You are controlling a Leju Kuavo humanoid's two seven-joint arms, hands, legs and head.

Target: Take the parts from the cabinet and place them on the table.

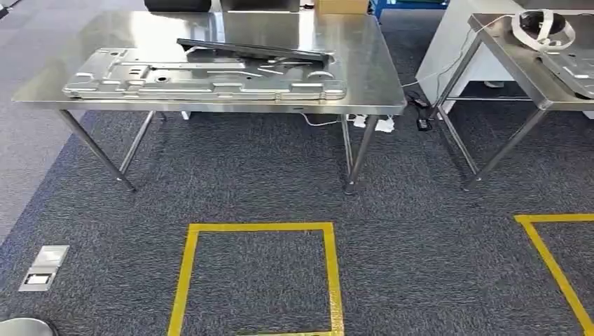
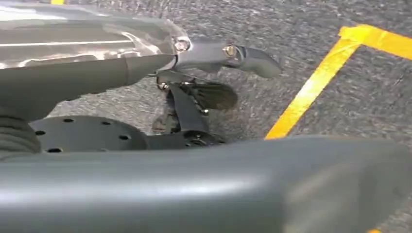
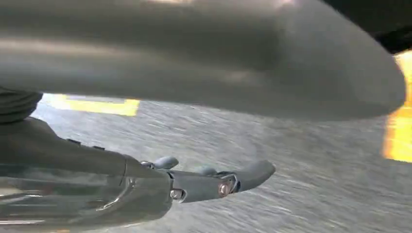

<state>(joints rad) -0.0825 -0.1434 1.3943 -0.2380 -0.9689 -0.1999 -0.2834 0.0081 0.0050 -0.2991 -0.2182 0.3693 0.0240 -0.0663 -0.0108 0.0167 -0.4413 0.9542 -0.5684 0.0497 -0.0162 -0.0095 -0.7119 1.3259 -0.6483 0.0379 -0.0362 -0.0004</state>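
A large flat stamped silver metal part (image 1: 203, 77) lies on the steel surface (image 1: 364, 77), already delivered. Left robot hand (image 2: 214, 73) and right robot hand (image 3: 214, 182) hang empty, fingers extended.
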